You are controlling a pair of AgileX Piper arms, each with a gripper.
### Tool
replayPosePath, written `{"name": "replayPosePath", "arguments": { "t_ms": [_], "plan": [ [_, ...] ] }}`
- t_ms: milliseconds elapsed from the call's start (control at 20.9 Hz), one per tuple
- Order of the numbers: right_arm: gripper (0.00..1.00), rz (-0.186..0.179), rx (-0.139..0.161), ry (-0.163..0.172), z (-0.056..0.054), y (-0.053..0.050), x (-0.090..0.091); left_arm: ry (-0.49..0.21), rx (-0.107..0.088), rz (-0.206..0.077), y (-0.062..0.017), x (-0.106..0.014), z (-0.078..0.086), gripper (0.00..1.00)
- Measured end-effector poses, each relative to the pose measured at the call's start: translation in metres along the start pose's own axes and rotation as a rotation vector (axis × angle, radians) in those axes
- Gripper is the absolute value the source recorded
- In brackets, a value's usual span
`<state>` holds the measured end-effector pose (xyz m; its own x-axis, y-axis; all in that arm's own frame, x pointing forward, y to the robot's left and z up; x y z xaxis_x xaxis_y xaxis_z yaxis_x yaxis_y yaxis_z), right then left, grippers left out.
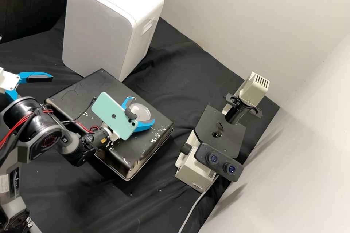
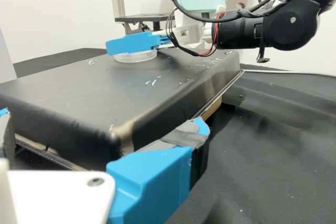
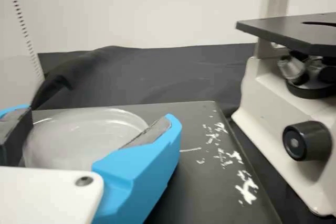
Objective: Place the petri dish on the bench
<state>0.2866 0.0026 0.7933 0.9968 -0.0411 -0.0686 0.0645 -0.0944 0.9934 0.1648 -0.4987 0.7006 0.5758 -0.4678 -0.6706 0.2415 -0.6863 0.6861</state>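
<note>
**High view.** The round, clear plastic petri dish (image 1: 138,113) lies flat on a scratched black metal platform (image 1: 78,96), which stands on the black-draped desk (image 1: 182,72). Being circular, the dish has no long axis; its flat top faces up. The right gripper (image 1: 143,110) brackets it, with the blue fingers (image 1: 146,124) closed against opposite sides of the rim. A mint-green phone (image 1: 113,115) sits on that wrist. The left gripper (image 1: 31,84) is left of the platform, fingers spread wide, holding nothing. A grey-and-black microscope (image 1: 218,142) stands right of the platform; a smooth white rounded cabinet (image 1: 109,25) stands behind it.

**Left wrist view.** The dish sits level toward the platform's far edge.

**Right wrist view.** The dish wall is cloudy and translucent. Both finger pads meet it, and white flecks mark the platform beside it.
</note>
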Motion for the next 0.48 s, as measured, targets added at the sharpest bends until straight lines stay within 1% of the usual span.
{"name": "replayPosePath", "arguments": {
  "t_ms": [144,191,239,335,383,478],
  "plan": [
    [1.0,0.031,-0.013,-0.026,-0.0013,-0.0022,-0.0007,0.003,-0.001,0.001,0.0001,0.0,-0.0003,1.0],
    [1.0,0.045,-0.018,-0.026,-0.0023,-0.0032,-0.0018,0.003,-0.001,0.001,0.0001,0.0,-0.0003,1.0],
    [1.0,0.053,-0.018,-0.022,-0.0031,-0.0041,-0.003,0.003,-0.001,0.001,0.0001,0.0,-0.0003,1.0],
    [1.0,0.067,-0.036,0.002,-0.0058,-0.0053,-0.0049,0.003,-0.001,0.001,0.0001,0.0,-0.0003,1.0],
    [1.0,0.075,-0.04,0.011,-0.0059,-0.0051,-0.0059,0.003,-0.001,0.001,0.0001,0.0,-0.0003,1.0],
    [1.0,0.084,-0.041,0.02,-0.0061,-0.0048,-0.0073,0.003,-0.001,0.001,0.0001,0.0,-0.0003,1.0]
  ]
}}
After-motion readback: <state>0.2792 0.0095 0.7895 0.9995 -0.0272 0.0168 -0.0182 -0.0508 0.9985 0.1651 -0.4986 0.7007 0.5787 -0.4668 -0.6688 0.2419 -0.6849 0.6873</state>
